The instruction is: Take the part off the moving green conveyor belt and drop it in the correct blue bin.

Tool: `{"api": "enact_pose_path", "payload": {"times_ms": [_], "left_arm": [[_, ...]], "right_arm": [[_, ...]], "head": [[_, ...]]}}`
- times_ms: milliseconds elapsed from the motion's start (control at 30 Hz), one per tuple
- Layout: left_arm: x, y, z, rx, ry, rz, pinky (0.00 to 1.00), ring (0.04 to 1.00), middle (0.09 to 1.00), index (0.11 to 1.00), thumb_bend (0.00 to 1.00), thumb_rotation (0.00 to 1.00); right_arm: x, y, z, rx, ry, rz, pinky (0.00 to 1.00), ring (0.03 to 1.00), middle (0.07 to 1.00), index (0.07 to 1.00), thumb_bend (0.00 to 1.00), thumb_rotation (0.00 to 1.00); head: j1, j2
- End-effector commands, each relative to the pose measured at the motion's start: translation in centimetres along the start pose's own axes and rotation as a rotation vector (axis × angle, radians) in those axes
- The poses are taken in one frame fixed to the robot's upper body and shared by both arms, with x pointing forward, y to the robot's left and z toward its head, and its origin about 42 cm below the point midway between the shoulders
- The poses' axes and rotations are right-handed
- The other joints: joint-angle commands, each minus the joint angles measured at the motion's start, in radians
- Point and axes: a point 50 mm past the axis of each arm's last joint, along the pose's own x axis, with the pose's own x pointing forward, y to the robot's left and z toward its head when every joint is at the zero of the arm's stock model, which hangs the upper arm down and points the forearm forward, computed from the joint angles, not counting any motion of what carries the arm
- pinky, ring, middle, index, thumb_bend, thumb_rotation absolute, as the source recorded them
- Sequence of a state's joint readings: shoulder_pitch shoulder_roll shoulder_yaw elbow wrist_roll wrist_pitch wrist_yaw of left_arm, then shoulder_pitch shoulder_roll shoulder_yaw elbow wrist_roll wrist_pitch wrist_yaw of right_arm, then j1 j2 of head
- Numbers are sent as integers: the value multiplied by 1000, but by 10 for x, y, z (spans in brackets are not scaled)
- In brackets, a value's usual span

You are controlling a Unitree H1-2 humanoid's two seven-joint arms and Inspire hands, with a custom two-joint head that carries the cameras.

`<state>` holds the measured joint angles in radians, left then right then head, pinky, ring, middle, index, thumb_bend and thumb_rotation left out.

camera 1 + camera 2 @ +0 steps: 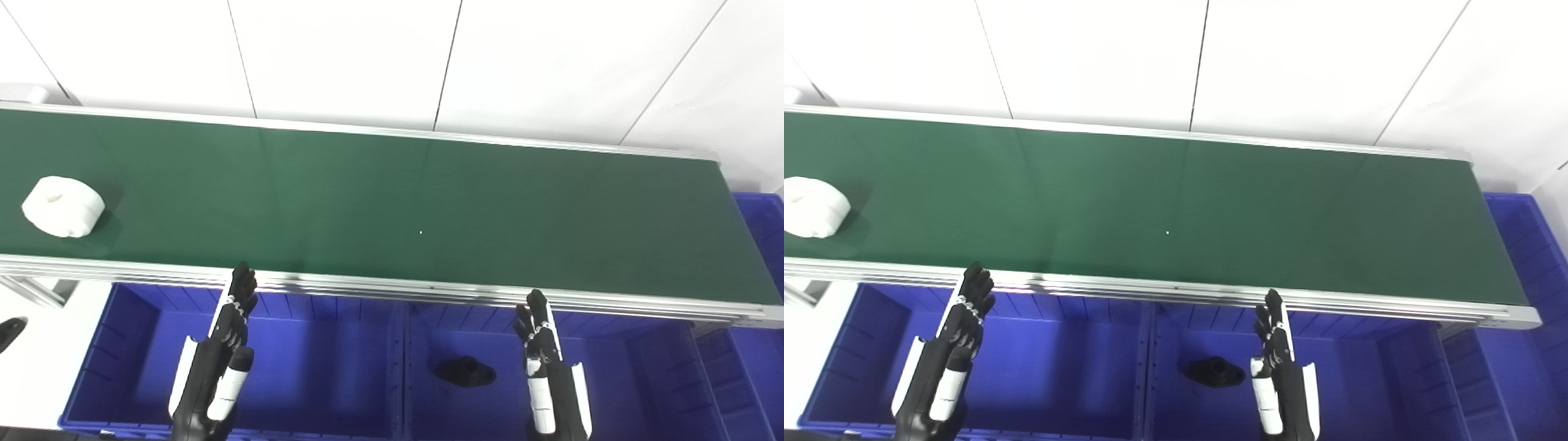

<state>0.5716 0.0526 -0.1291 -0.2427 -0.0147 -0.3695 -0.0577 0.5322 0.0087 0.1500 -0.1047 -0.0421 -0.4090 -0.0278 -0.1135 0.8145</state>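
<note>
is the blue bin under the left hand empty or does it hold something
Empty, as far as shows: the left bin has only bare blue floor around the left hand. The black part lies in the neighbouring bin.

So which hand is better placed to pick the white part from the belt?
Probably the left hand. The white part lies at the left end of the green belt, nearer to it. The right hand waits far to the right, over the bin holding a black part.
</note>
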Motion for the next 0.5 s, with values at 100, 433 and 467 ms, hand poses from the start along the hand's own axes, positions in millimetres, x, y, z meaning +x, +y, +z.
{"api": "enact_pose_path", "payload": {"times_ms": [100, 433, 467], "left_arm": [[2, -1, 11, 4, -48, -4, 1000, 1000, 1000, 1000, 838, 900], [3, -2, 11, 0, -50, -7, 1000, 1000, 1000, 1000, 837, 903], [3, -2, 11, 0, -50, -7, 1000, 1000, 1000, 1000, 838, 902]], "right_arm": [[1, 2, 8, 5, -56, 9, 954, 968, 995, 1000, 750, 922], [1, 1, 7, 12, -52, 12, 956, 965, 995, 1000, 768, 918], [1, 2, 7, 13, -52, 11, 956, 965, 994, 1000, 768, 917]], "head": [[-1, 1], [-1, 1], [-1, 1]]}}
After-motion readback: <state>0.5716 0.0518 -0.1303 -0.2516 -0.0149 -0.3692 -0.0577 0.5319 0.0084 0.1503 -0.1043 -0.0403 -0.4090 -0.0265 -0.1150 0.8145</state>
